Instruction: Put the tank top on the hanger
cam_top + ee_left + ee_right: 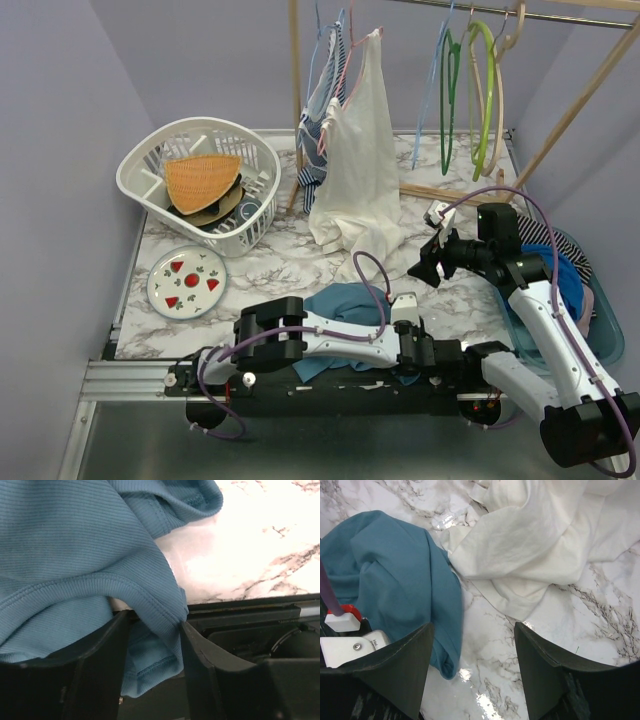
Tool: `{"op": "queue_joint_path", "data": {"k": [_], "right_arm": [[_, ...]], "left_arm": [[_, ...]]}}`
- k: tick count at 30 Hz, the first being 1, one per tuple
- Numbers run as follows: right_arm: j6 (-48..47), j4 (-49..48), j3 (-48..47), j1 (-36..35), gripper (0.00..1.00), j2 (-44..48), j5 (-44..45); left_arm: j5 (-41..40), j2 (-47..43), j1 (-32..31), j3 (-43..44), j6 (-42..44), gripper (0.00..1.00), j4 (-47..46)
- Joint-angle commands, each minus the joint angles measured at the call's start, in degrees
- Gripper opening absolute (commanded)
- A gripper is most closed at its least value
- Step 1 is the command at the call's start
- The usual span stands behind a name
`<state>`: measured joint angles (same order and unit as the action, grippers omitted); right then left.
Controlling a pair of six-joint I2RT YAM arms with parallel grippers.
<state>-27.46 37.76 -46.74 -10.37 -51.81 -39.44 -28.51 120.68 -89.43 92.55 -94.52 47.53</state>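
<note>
The teal-blue tank top (pixel 345 300) lies crumpled on the marble table near the front edge, partly under my left arm. My left gripper (pixel 415 355) is low at the front edge. In the left wrist view it (pixel 155 622) is closing on a hemmed fold of the tank top (pixel 75 545). My right gripper (pixel 425 268) hovers open and empty above the table, to the right of the tank top. In the right wrist view it (pixel 473 625) is over bare marble, with the tank top (pixel 395 575) at left. The beige hanger (pixel 500 100) hangs on the rail at back right.
A long cream-white garment (pixel 360 150) hangs from the rack and pools on the table (pixel 530 545). A striped garment (pixel 322 110) and green hangers (pixel 484 80) also hang there. A white basket (pixel 200 185) and a plate (pixel 186 281) sit at left. A blue bin (pixel 600 320) stands at right.
</note>
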Motion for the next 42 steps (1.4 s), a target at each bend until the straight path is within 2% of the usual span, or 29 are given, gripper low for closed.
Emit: {"op": "queue_joint_path", "data": {"k": [1, 2, 3, 6, 10, 11, 13, 14, 15, 17, 20, 23, 26, 28, 30, 38, 42], "right_arm": [[0.3, -0.4, 0.3, 0.4, 0.73, 0.0, 0.4], [0.3, -0.5, 0.3, 0.4, 0.73, 0.0, 0.4], [0.2, -0.5, 0.4, 0.3, 0.73, 0.0, 0.4], [-0.1, -0.3, 0.5, 0.3, 0.73, -0.2, 0.4], [-1.9, 0.4, 0.6, 0.3, 0.73, -0.7, 0.4], [-2.6, 0.6, 0.6, 0.4, 0.73, -0.7, 0.4], [-3.6, 1.4, 0.7, 0.3, 0.73, -0.9, -0.8], [-4.6, 1.5, 0.8, 0.3, 0.73, -1.3, -1.7], [-6.2, 2.2, 0.9, 0.4, 0.73, -1.5, -2.4], [-7.9, 3.1, 1.1, 0.3, 0.73, -2.2, -3.7], [-15.0, 7.3, 1.9, 0.1, 0.73, -3.6, -10.2], [-21.8, 10.0, 3.7, -1.8, 0.74, -4.2, -14.3], [-24.6, 7.5, 7.0, -7.3, 0.74, -3.5, -13.0], [-25.1, 4.1, 8.5, -12.4, 0.74, -3.3, -8.9], [-25.8, 2.2, 9.6, -14.6, 0.74, -4.3, -5.8], [-26.7, -0.6, 8.6, -20.6, 0.74, -8.2, -7.7], [-22.6, -5.1, 8.2, -24.1, 0.74, -11.8, -8.2]], "left_arm": [[-2.5, 1.5, 1.0, -0.6, -1.9, 0.42, 0.0], [-3.6, 1.3, 1.1, -0.8, -1.8, 0.38, -0.2], [-4.2, 0.5, 1.1, -1.0, -1.8, 0.29, -0.3], [-5.9, -2.2, 1.1, -3.7, -1.4, 0.18, -2.0], [-9.2, -10.4, 1.1, -13.8, -1.5, 0.14, -8.4], [-10.1, -13.0, 1.3, -20.9, -0.8, 0.12, -14.1], [-10.9, -21.3, 1.8, -28.9, 1.7, 0.06, -21.2], [-10.7, -24.2, 2.8, -36.9, 3.4, 0.05, -30.0], [-10.5, -29.7, 3.5, -40.7, 4.8, 0.01, -34.0], [-8.9, -34.7, 4.6, -50.3, 10.0, 0.0, -44.8], [-5.4, -43.3, 6.6, -59.8, 18.9, 0.0, -57.1], [-2.4, -50.9, 8.3, -66.5, 24.6, 0.0, -63.5], [-0.1, -58.1, 10.1, -70.4, 28.9, 0.0, -66.2], [1.3, -63.4, 11.3, -73.1, 30.9, 0.0, -66.7], [1.7, -68.7, 11.7, -74.6, 33.0, 0.0, -65.2], [3.6, -82.6, 13.2, -75.7, 40.4, 0.0, -57.3], [2.8, -88.6, 13.7, -72.6, 44.3, 0.0, -51.4]]}}
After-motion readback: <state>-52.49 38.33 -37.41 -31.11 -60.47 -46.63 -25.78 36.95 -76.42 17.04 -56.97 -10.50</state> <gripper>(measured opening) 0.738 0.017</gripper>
